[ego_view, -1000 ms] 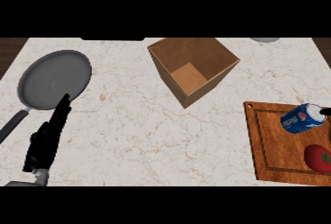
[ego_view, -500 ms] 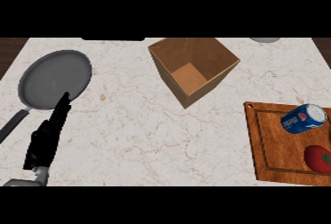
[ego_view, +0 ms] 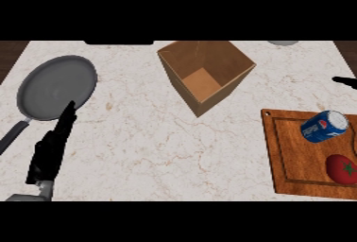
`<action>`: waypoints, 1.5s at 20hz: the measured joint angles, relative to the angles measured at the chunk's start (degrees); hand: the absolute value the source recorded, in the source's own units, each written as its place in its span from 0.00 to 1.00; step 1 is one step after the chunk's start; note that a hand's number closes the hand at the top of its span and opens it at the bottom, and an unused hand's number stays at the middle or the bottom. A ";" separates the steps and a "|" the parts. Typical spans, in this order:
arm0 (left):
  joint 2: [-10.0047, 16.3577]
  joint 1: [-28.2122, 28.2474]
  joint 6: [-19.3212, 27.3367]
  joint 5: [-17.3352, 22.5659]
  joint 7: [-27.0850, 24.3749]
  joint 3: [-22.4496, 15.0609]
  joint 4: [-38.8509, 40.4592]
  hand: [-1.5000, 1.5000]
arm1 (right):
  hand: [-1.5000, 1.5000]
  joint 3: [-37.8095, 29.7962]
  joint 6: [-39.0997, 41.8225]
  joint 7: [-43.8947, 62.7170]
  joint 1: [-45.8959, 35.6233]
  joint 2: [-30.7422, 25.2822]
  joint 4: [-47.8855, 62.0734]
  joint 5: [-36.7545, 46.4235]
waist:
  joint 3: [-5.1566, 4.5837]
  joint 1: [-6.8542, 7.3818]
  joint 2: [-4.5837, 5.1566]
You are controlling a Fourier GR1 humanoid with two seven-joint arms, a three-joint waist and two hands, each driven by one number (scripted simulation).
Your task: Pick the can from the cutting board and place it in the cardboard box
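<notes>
Lying on its side at the frame's right, the can [ego_view: 324, 126] is resting on the cutting board [ego_view: 296, 160], above a tomato [ego_view: 343, 168]. It is looking light, stiff, smooth and apt to roll, so gripping across its middle is seeming wisest. The left hand [ego_view: 52, 146] is idling at lower left, fingers straight and together, holding nothing. The right hand [ego_view: 344, 81] is barely showing at the right edge, so I cannot tell its state.

The left hand [ego_view: 50, 150], at the near left, is plain black all over, long and narrow, with slim fingers tapering to a point. It joins a grey forearm [ego_view: 43, 189], blocky at the wrist. Of the right hand [ego_view: 344, 81] only a thin black sliver shows at the right edge.
</notes>
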 measured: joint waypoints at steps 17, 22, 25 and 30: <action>-3.56 0.90 -3.44 -4.09 1.12 3.78 -1.61 0.50 | 0.00 -5.55 1.74 2.34 3.56 8.90 -0.13 13.95 | 0.05 0.04 0.05; -4.94 -0.04 -4.59 -5.36 -0.25 5.47 0.41 0.50 | 0.00 -7.12 1.19 2.11 4.48 12.70 -0.34 17.86 | 0.04 -0.05 0.05; -4.91 0.38 -5.75 -5.64 1.89 6.27 -2.15 0.50 | 0.00 -8.91 2.20 1.77 3.96 13.58 -0.09 19.13 | 0.06 0.00 0.05; -6.77 -1.23 -6.47 -7.28 1.14 7.15 0.41 0.50 | 0.00 -10.35 2.48 0.25 4.43 15.87 0.44 22.50 | 0.05 -0.07 0.06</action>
